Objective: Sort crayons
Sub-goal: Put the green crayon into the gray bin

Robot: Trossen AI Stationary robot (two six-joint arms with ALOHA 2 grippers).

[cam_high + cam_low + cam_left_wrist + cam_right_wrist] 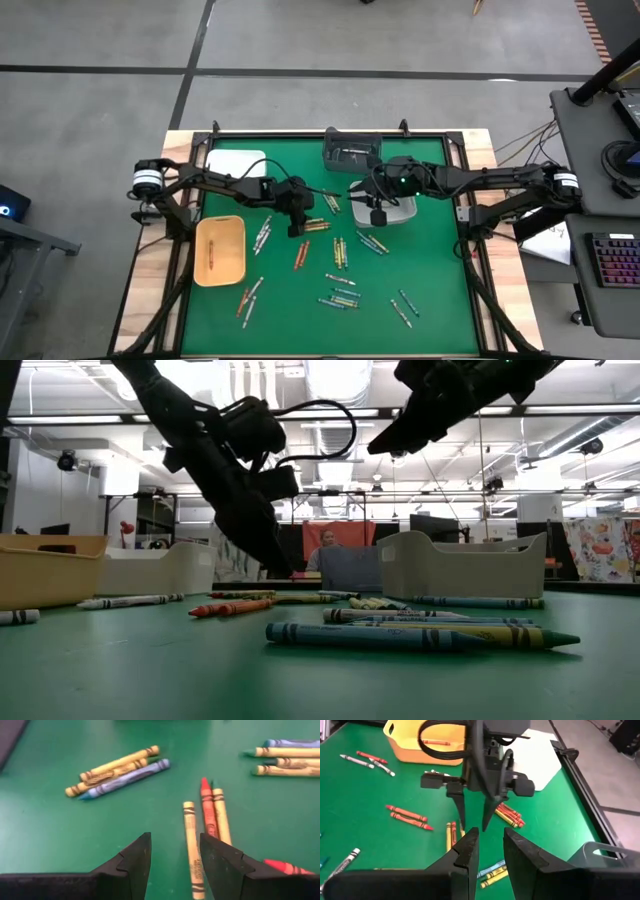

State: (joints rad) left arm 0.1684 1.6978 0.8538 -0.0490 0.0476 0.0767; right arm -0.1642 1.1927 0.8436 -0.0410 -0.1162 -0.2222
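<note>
Left gripper [172, 865]: fingers open, empty, poised over the crayons [202, 820] lying loose on the green mat [45, 830]. Right gripper [487, 851]: fingers parted, empty, held nearby. Risk judged: packed neighbours could be pinched together, or the grippers could be brought into collision.

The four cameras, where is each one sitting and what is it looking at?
High view: above, facing straight down; both arms and the green table show.
Low view: at tabletop height, facing the room; both arms hang in from above.
Left wrist view: on the left arm, facing crayons; the left gripper open.
Right wrist view: on the right arm, facing the left arm; the right gripper open.
Shared: crayons appear everywhere.
</note>
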